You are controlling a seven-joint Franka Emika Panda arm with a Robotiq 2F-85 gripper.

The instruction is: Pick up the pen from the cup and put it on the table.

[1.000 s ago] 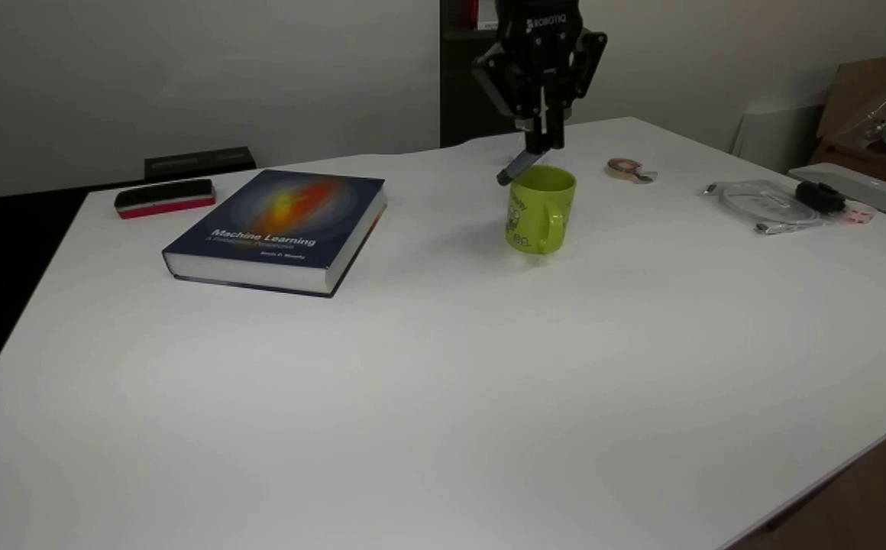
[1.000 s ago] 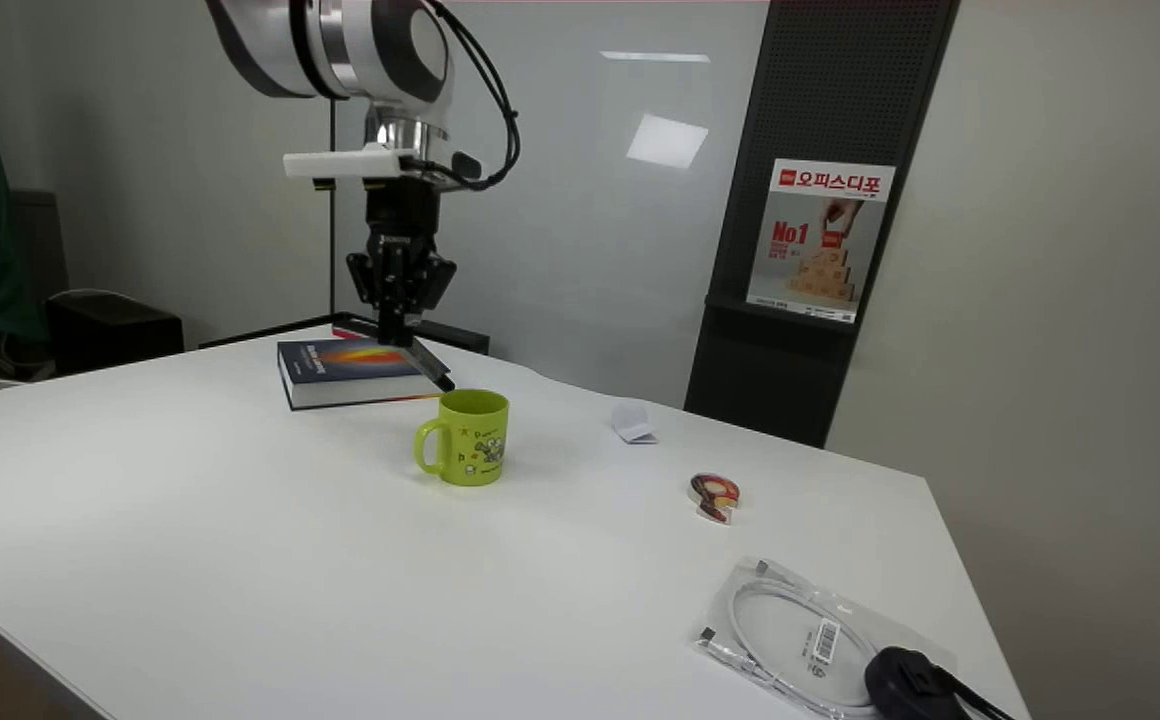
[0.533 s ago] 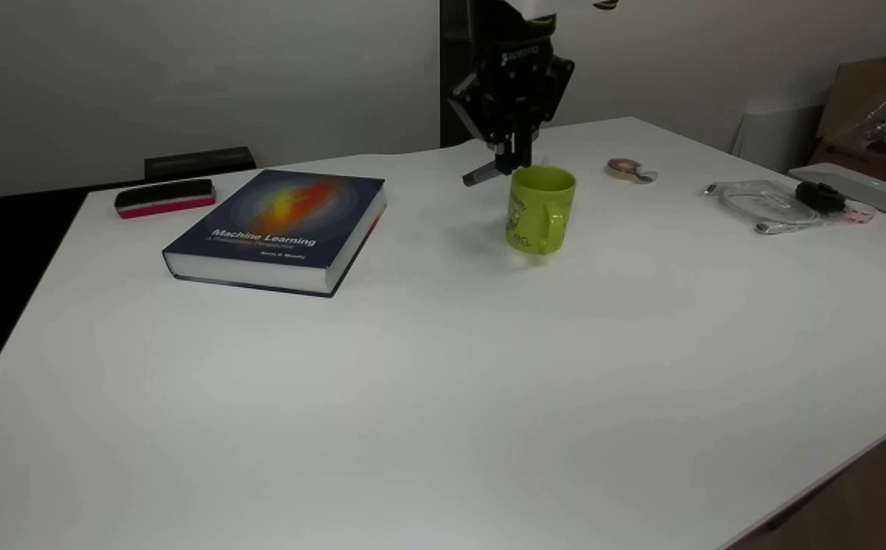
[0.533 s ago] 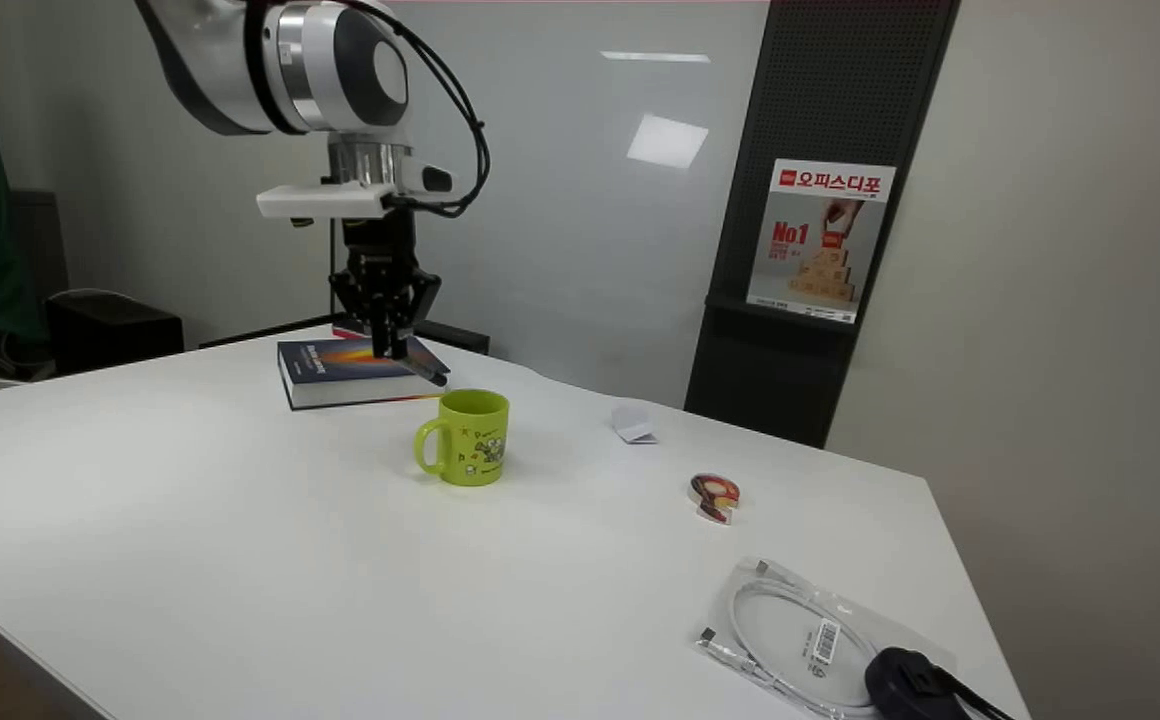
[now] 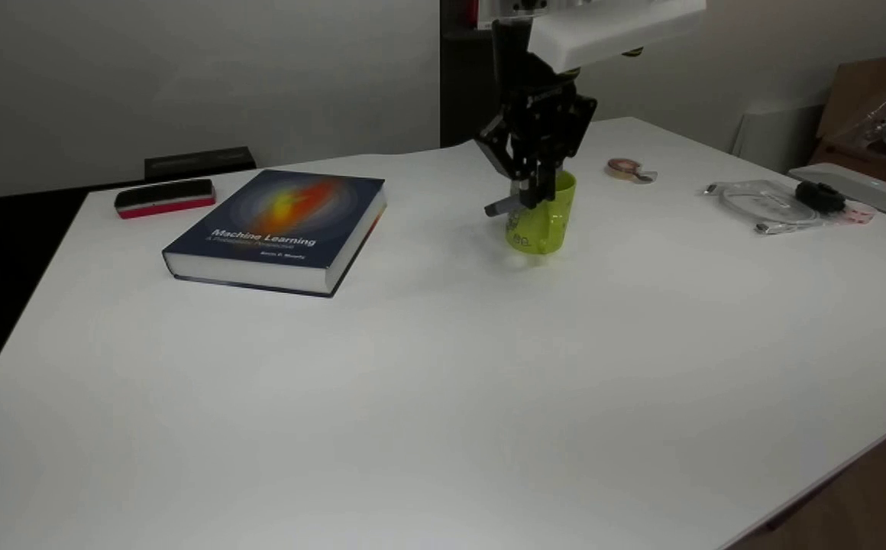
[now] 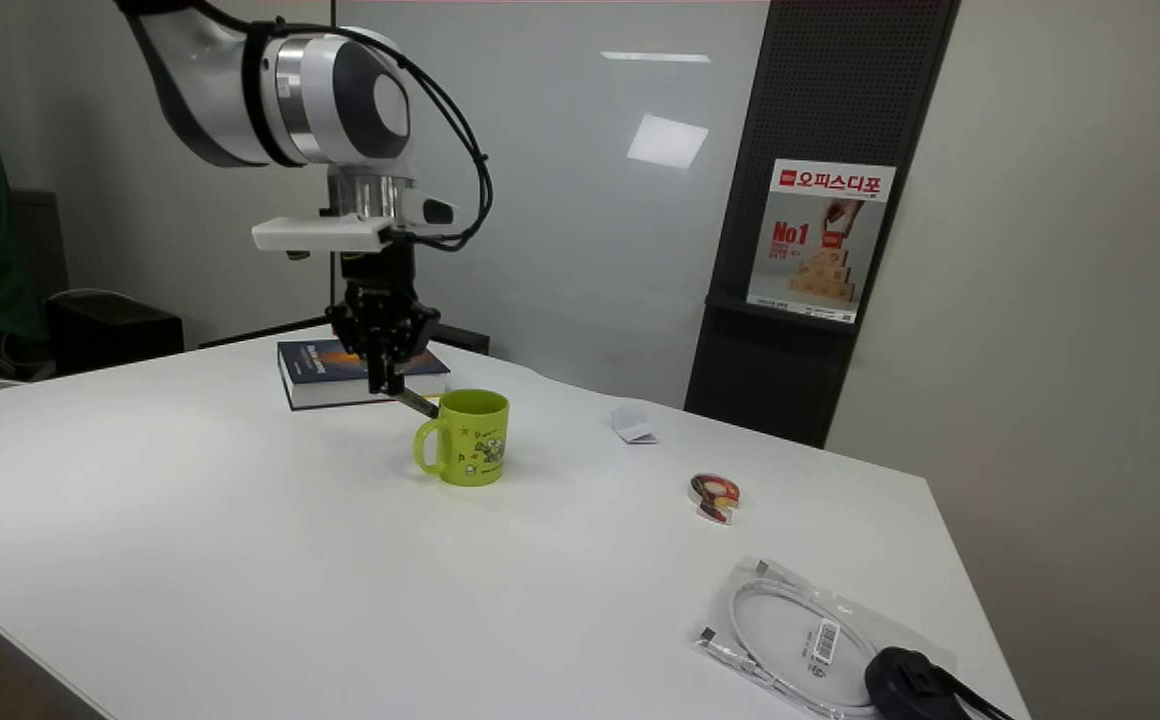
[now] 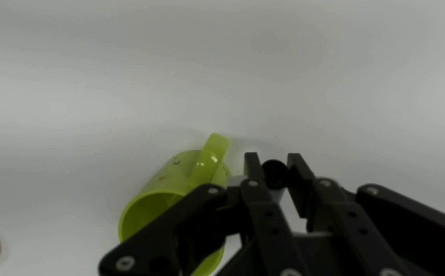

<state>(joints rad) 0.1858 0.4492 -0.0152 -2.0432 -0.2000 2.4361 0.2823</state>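
The dark pen (image 5: 506, 205) is held tilted between the fingers of my gripper (image 5: 541, 197), with one end sticking out past the fingertips. In an exterior view the pen (image 6: 418, 403) points down toward the cup. In the wrist view its dark round end (image 7: 275, 174) sits between the fingertips (image 7: 273, 159). The lime-green cup (image 6: 475, 440) stands upright on the white table (image 5: 443, 397). The gripper is beside the cup and hides part of it in an exterior view (image 5: 542, 233). The cup (image 7: 184, 172) also shows in the wrist view. The pen appears to be above the table.
A thick blue book (image 5: 275, 229) and a red-and-black eraser-like object (image 5: 165, 198) lie on the table. A small tape-like item (image 6: 715, 497), a folded white paper (image 6: 632, 423), a bagged cable (image 6: 810, 640) and a black object (image 6: 910, 685) also lie there.
My gripper has come down with the pen, from above the cup to beside it. In an exterior view it swung left, then back right while lowering. The pen tilts flatter there. The cup has not moved.
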